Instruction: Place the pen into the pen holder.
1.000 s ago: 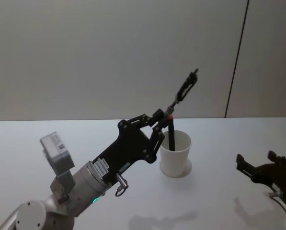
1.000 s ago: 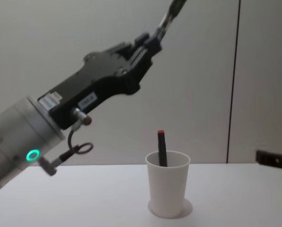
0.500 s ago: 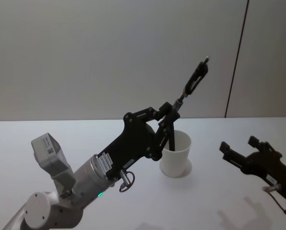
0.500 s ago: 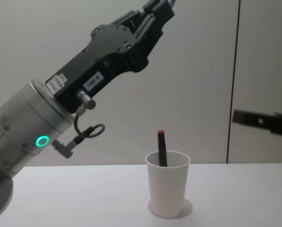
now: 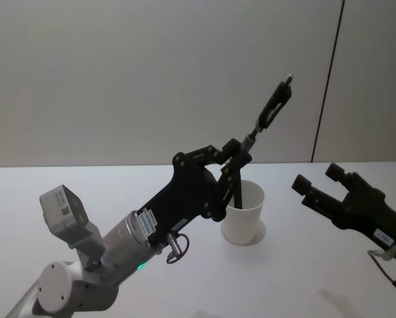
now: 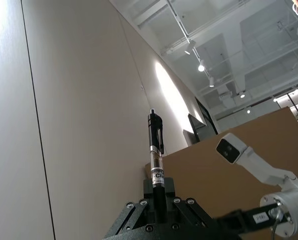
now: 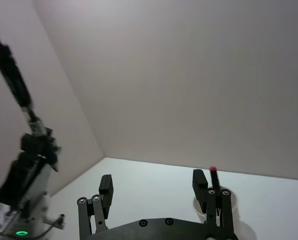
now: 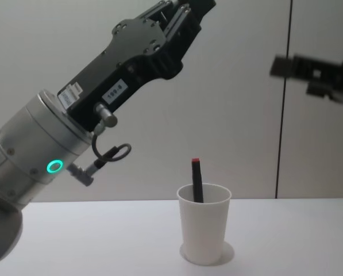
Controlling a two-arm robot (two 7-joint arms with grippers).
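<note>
Your left gripper (image 5: 245, 142) is clamped on a black pen (image 5: 272, 109), holding it high and tilted, up above the white cup (image 5: 243, 226) on the table (image 5: 65, 179). A red-tipped pen (image 8: 197, 183) stands inside that cup. Your right gripper (image 5: 317, 177) hangs to the cup's right, fingers apart.
</note>
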